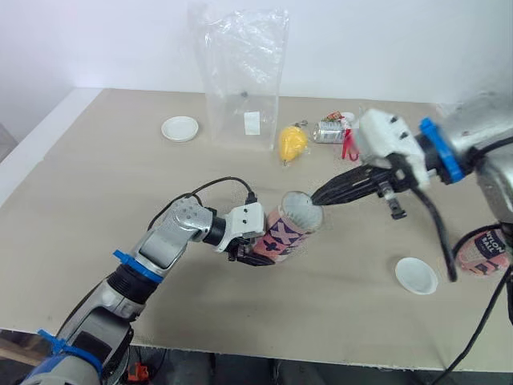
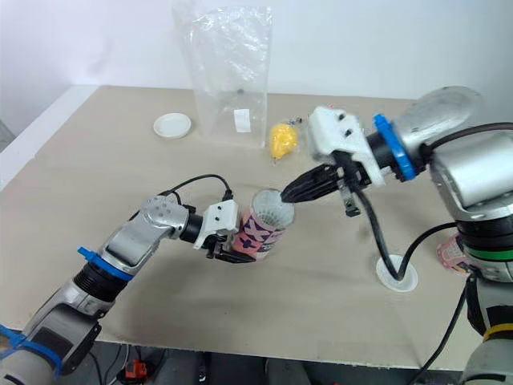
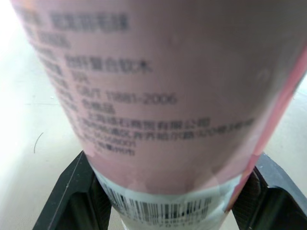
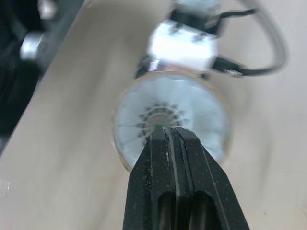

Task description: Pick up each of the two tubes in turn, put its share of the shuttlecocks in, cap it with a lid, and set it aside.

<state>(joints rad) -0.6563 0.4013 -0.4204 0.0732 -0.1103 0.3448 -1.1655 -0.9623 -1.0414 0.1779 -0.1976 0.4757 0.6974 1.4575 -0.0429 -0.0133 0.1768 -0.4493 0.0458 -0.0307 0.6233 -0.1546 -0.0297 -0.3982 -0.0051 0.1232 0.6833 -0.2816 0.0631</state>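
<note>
Tube [image 1: 280,237] mouth at right pincer [image 1: 317,198] tip

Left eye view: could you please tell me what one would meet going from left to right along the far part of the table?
White lid → clear plastic bag → yellow object → silvery can.

**Left and right eye views:** head-mounted stereo pair looking forward and down from the near edge. Both cover the same table [image 1: 96,160] out to the far wall [image 1: 120,40].

**Left wrist view:** very close on the side of the tube [image 3: 158,96] clamped by the left gripper [image 1: 247,253].

**Right wrist view:** close, looking along the right gripper [image 4: 168,132], fingers pressed together, into the tube's mouth.
</note>
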